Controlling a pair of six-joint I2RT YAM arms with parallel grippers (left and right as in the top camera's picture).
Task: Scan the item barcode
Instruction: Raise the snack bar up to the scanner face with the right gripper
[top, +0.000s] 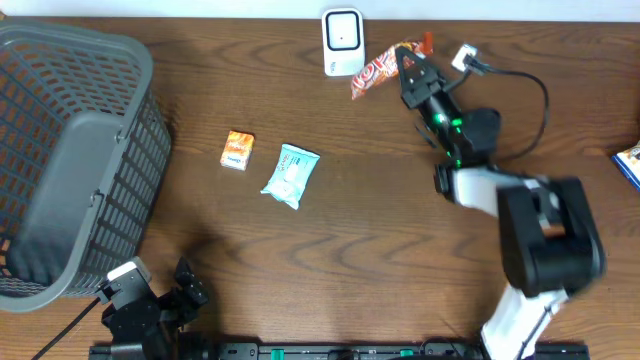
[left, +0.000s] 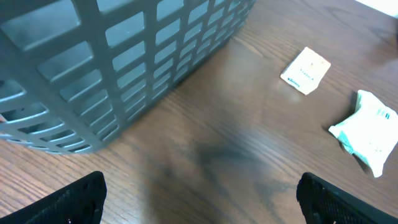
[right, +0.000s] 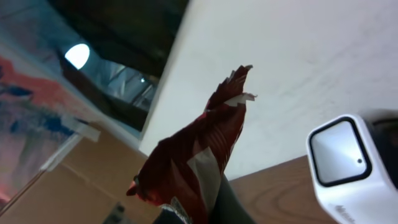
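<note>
Wood makes up the big brown surface (top: 380, 250), and everything sits on it. The biggest thing is the grey basket (top: 140, 170) by the left edge. The left pincer (top: 192, 283) waits near the front left corner. It is wide open and holds nothing.

The right pincer (top: 408, 70) reaches to the far edge. It is shut tight on one end of the red and orange snack packet (top: 375, 70). The packet is up off the surface, just beside the white scanner (top: 343, 42), which stands at the middle of the far edge. I cannot tell if they touch.

A teal packet (top: 291, 175) and a small orange box (top: 237, 150) lie side by side near the middle, well apart from the scanner.

The job now, I think, is to show the packet's barcode to the scanner's dark window. I cannot see the barcode. From the wrist camera the packet stands up like a flag, with the window off to one side. To do this well, the arm should turn the wrist slowly until the flat side faces the window. It should hold the packet near and steady, and not bump the scanner or squash the wrapper.
</note>
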